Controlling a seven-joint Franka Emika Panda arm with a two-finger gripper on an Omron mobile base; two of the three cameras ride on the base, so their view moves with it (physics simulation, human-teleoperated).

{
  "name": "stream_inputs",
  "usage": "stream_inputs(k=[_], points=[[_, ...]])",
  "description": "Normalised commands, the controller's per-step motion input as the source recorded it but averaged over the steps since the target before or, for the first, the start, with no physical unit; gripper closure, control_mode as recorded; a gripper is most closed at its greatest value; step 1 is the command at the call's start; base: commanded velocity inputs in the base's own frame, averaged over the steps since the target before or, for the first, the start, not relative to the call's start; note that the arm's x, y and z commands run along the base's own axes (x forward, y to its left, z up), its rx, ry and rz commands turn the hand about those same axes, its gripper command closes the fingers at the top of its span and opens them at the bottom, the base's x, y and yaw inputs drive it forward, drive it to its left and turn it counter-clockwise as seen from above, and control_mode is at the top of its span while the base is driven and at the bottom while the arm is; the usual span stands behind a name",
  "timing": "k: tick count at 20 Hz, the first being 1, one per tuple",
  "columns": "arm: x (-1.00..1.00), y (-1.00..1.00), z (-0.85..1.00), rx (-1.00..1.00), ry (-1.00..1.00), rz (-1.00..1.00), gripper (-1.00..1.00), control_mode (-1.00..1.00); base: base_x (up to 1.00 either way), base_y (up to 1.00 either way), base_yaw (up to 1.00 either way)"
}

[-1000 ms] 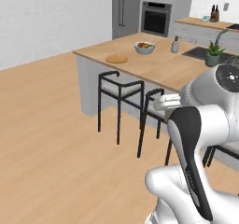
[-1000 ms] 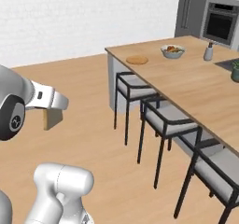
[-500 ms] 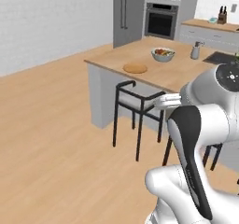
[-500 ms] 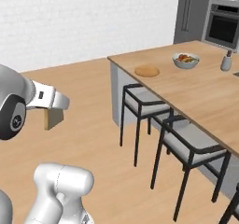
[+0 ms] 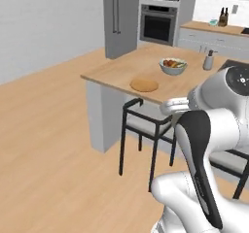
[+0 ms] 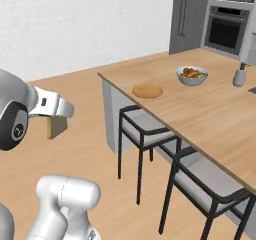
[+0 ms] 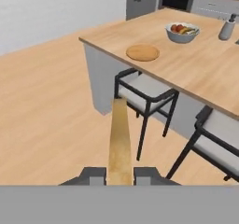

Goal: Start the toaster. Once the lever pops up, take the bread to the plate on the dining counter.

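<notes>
Fingers (image 7: 119, 171) clamped on the bread (image 7: 119, 143), held edge-on so it rides steady; plate (image 7: 143, 52) on the worktop (image 7: 205, 73) beside the fruit bowl (image 7: 182, 32), well ahead.

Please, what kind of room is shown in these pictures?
Most likely a home kitchen with a dining area: a long dining counter with stools beside it, a built-in oven and a tall grey fridge behind, and a fruit bowl near a plate.

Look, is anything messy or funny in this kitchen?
Nothing stands out. The plate lies flat and bare on the counter, the fruit bowl stands upright beyond it, and the stools are tucked in. The tool holds the bread edge-on, out over the floor.
</notes>
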Motion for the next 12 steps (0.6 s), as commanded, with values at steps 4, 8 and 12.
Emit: stream_inputs(k=[4, 8, 12], points=[[0.00, 0.00, 0.00, 0.00, 0.00, 0.00, 1.00, 1.00, 1.00, 0.42, -0.51], [0.00, 0.00, 0.00, 0.00, 0.00, 0.00, 1.00, 1.00, 1.00, 0.62, -0.57], [0.00, 0.00, 0.00, 0.00, 0.00, 0.00, 1.00, 1.00, 0.89, 0.46, -0.65]])
